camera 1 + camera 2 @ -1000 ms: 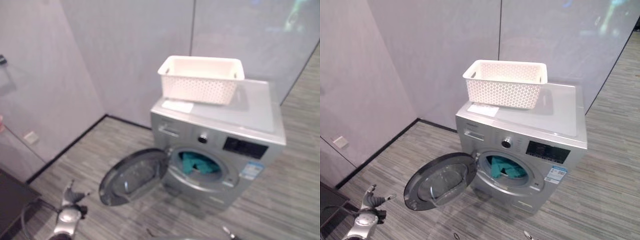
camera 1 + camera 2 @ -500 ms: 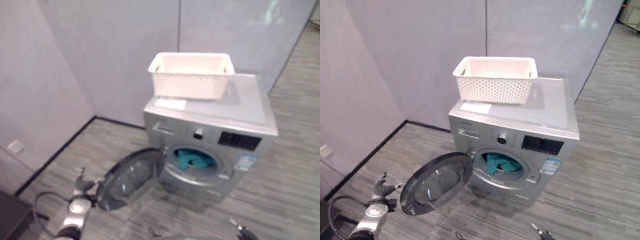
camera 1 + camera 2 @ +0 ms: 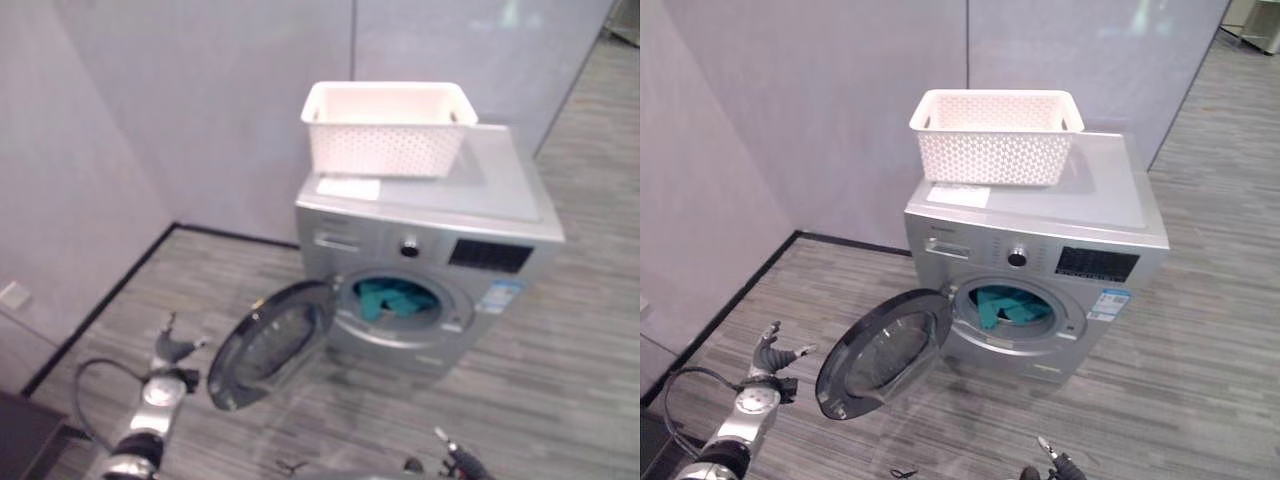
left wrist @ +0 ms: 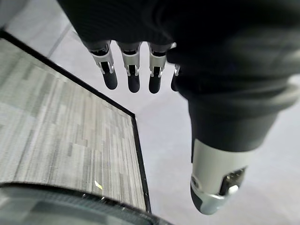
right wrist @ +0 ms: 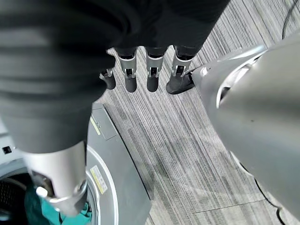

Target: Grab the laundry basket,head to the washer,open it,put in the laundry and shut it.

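Left hand [image 3: 768, 352] is coming up and in toward the door [image 3: 883, 352] compared w/ a sec ago. It was low in the near-left corner and now it's hanging just left of the door's outer edge, not touching yet afaict. Fingers are spread and relaxed in the wrist view [image 4: 129, 70], holding nothing. The whole view is shifting too, so the cam is moving and the washer isn't.

Right hand [image 5: 140, 75] is hanging low near the washer's right side, fingers straight, nothing in it either.

What that means imo: the loading part is looking done. Teal laundry [image 3: 1005, 307] is sitting inside the drum, and the basket [image 3: 995, 133] is parked on top of the washer [image 3: 1110, 215], far-left corner of the lid, looking empty from here. The door is swung wide open to the left, so shutting it is the only step left, and the left hand is lining up for that push.

Room: grey striped floor [image 3: 1200, 330], plain pale walls [image 3: 820, 110] w/ a dark baseboard along the bottom. Washer's standing close to the far wall, w/ open floor to its right. Door's hanging low over the floor, so the push prob needs to come from its outer face.
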Available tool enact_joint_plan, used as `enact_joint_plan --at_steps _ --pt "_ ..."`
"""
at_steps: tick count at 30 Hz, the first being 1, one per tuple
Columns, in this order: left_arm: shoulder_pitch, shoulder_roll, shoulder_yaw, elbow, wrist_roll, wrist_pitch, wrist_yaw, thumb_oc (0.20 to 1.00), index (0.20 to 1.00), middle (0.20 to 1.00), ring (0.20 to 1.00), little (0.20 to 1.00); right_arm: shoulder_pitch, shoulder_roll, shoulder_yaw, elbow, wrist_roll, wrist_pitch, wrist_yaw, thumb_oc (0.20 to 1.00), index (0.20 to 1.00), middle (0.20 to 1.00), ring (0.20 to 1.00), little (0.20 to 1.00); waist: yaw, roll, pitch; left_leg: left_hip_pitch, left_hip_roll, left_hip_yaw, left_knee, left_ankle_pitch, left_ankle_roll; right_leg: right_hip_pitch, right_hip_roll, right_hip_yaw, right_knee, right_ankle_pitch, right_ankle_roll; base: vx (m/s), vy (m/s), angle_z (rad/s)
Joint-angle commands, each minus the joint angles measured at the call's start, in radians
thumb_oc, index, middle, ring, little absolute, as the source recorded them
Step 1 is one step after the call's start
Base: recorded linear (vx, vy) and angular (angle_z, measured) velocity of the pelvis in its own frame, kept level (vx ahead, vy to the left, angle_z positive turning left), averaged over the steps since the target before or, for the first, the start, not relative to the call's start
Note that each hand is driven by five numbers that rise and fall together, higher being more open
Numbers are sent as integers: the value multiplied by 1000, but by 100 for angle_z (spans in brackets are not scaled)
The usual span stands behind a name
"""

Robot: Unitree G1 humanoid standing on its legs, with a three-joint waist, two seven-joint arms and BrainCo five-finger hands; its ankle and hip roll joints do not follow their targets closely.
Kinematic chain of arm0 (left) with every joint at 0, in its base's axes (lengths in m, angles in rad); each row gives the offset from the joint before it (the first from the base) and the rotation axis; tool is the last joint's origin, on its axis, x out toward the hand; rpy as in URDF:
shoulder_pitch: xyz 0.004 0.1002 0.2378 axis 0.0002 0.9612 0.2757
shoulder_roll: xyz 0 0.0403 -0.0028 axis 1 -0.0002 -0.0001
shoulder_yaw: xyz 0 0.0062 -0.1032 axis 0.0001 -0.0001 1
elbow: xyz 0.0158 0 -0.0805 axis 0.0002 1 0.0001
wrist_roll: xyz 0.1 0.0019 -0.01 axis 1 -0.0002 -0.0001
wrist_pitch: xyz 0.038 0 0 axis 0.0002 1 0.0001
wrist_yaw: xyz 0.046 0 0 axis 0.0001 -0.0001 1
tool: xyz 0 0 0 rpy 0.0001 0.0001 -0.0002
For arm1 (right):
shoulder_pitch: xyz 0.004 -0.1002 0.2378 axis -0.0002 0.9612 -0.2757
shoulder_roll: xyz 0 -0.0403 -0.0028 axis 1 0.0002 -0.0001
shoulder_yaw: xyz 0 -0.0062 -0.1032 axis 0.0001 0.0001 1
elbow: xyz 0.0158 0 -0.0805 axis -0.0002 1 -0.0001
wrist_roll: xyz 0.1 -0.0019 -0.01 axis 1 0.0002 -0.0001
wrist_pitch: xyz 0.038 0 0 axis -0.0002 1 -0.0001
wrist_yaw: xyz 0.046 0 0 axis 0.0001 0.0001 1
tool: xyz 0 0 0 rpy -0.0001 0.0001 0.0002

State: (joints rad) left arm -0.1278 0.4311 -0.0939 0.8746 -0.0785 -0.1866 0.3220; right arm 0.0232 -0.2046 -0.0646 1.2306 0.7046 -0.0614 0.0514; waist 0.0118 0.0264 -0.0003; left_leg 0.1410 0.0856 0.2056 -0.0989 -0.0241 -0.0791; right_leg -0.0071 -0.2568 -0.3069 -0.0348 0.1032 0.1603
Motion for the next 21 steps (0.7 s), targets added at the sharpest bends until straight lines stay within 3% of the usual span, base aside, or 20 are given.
enact_joint_plan --at_steps 1,6,13,17,21 --pt "-102 56 2 106 67 -16 12 1000 1000 1000 1000 1000 -14 4 36 -10 -51 -15 19 1000 1000 1000 1000 1000 2 -36 -62 -57 -14 -33 85 -56 36 85 -50 -21 22 -12 48 88 -109 -3" --pt "-223 118 -43 280 128 23 18 1000 1000 1000 1000 1000 9 -13 68 -53 -68 -18 28 1000 1000 1000 1000 1000 -31 -43 -76 -42 1 -35 39 -28 23 90 -33 -40 4 -7 51 44 -48 4" --pt "-489 263 -200 441 300 89 -12 1000 1000 1000 1000 1000 17 -69 73 -74 -95 -23 35 1000 1000 1000 1000 1000 -74 -52 -78 -44 25 -26 12 -11 8 73 -9 -37 -6 -4 59 30 -5 4" --pt "-600 322 -260 454 335 98 -32 1000 1000 1000 1000 1000 25 -78 73 -103 -81 -34 35 1000 1000 1000 1000 1000 -85 -81 -63 -77 45 -19 12 -3 0 35 3 -30 -14 -4 62 -5 -8 -2" --pt "-656 326 -286 463 309 96 -50 1000 1000 1000 1000 1000 29 -75 83 -128 -69 -37 35 1000 1000 1000 1000 1000 -89 -108 -40 -101 57 -15 12 1 -2 11 13 -20 -21 -7 58 -25 -20 -10"
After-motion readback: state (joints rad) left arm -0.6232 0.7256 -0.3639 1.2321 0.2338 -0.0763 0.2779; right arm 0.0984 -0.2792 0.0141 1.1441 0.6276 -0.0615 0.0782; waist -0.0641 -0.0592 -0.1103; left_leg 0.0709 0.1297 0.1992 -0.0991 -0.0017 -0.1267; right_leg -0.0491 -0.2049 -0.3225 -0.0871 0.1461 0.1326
